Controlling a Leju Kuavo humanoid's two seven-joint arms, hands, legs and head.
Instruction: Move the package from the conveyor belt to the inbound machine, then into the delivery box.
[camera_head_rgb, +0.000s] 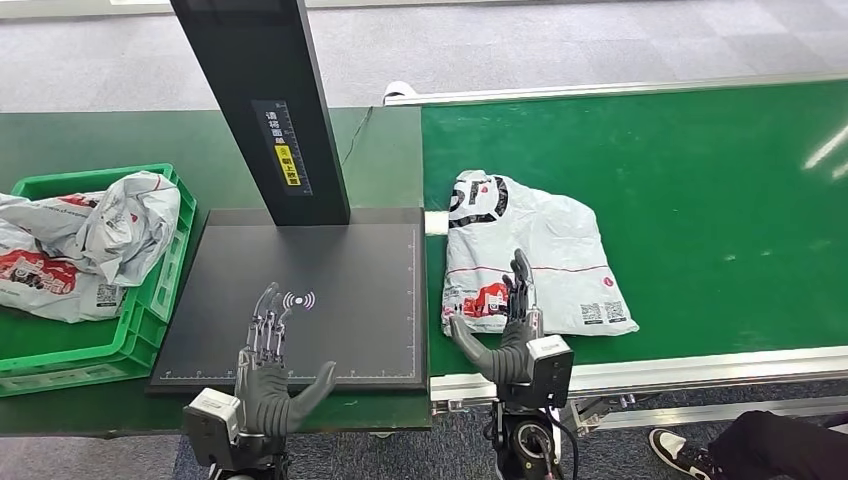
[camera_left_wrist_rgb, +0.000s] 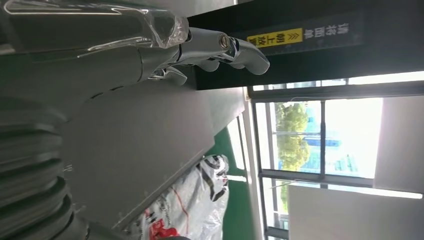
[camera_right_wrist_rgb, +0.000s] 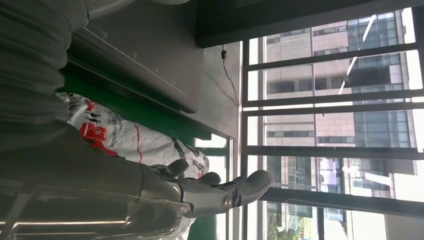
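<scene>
Green conveyor belt (camera_head_rgb: 700, 200) carries the white plastic mailer package (camera_head_rgb: 540, 250)—first step; right hand (camera_head_rgb: 505, 335), fingers spread empty, must grasp it.

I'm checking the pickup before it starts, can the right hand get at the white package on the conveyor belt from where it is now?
Probably yes. The right hand is open, already over the near edge of the package, which lies flat on the conveyor belt with nothing on top of it or between the two.

Lighting: bright, even daylight; windows (camera_right_wrist_rgb: 325, 125) blown out in wrist views; streak glare on conveyor belt (camera_head_rgb: 830, 150); near hand surfaces blurred.
</scene>
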